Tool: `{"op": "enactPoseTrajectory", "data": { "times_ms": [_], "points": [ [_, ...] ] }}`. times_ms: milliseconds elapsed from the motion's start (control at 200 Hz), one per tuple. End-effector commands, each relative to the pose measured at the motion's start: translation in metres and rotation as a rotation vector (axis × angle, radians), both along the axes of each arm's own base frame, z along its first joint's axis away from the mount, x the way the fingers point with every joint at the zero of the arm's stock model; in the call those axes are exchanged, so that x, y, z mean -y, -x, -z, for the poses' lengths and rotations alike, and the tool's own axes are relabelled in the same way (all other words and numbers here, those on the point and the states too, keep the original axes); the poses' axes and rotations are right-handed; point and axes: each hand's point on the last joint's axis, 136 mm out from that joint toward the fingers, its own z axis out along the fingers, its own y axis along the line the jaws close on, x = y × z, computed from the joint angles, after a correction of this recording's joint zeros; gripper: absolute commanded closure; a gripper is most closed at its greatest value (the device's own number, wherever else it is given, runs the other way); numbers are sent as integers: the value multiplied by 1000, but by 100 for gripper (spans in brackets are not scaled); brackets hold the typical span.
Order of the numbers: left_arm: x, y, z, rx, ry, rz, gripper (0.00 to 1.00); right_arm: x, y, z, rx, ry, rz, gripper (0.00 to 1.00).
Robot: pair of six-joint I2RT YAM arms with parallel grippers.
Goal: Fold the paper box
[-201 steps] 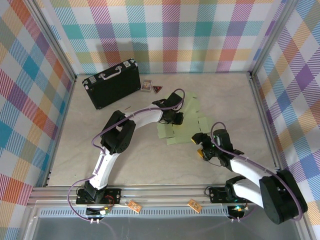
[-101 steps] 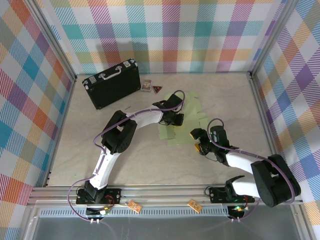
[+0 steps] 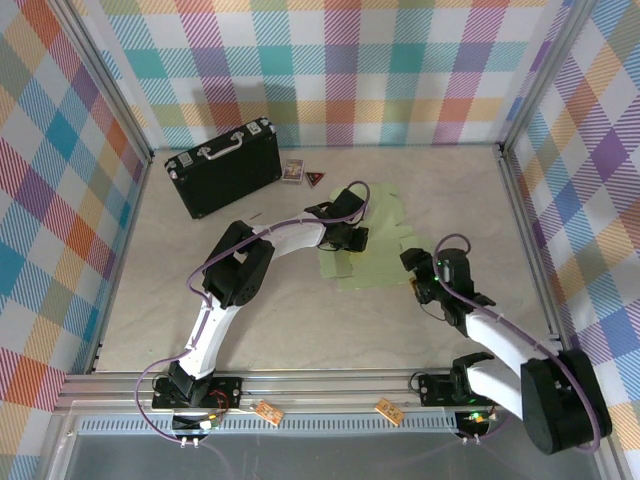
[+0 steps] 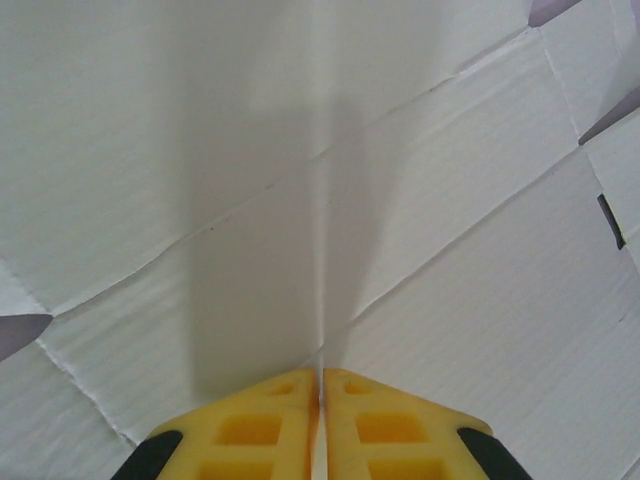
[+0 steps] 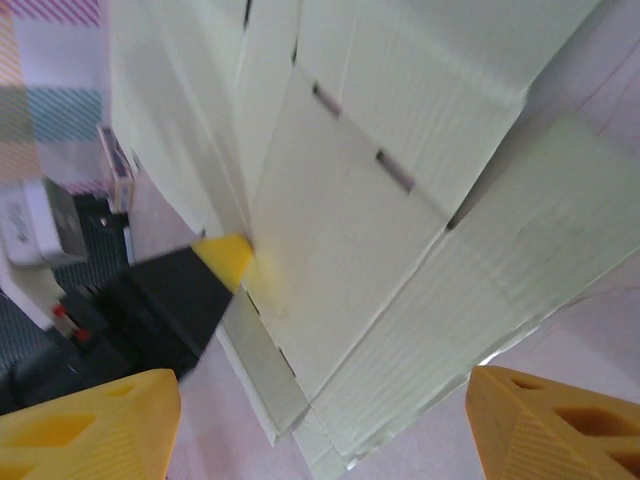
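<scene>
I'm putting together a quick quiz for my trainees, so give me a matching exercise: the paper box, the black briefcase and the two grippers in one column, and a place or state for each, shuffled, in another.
Column one:
1. paper box
2. black briefcase
3. left gripper
4. right gripper

Column two:
A. fingers wide apart
B. fingers closed together
C. pale green, in the middle
D. at the far left

Pairs: 1-C, 2-D, 3-B, 4-A.

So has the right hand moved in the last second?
Yes. The right hand shifted rightward, away from the paper box, toward the right side rail.
</scene>
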Motion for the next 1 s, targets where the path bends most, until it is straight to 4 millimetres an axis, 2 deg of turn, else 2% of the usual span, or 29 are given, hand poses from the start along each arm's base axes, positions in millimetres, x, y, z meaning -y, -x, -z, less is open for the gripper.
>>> {"op": "enactPoseTrajectory", "data": {
  "times_ms": [0,160,650,990],
  "points": [
    [-18,20,32,-91,-84,0,88,15,15,16,-68,41,7,25],
    [-19,20,35,-95,-86,0,89,13,15,21,-87,41,-13,24],
    [-19,25,40,-109,-87,14,89,3,-4,39,-135,-28,-14,25],
    [-18,27,43,-118,-80,19,89,-9,-21,36,-113,-81,-41,28]
  ]
}}
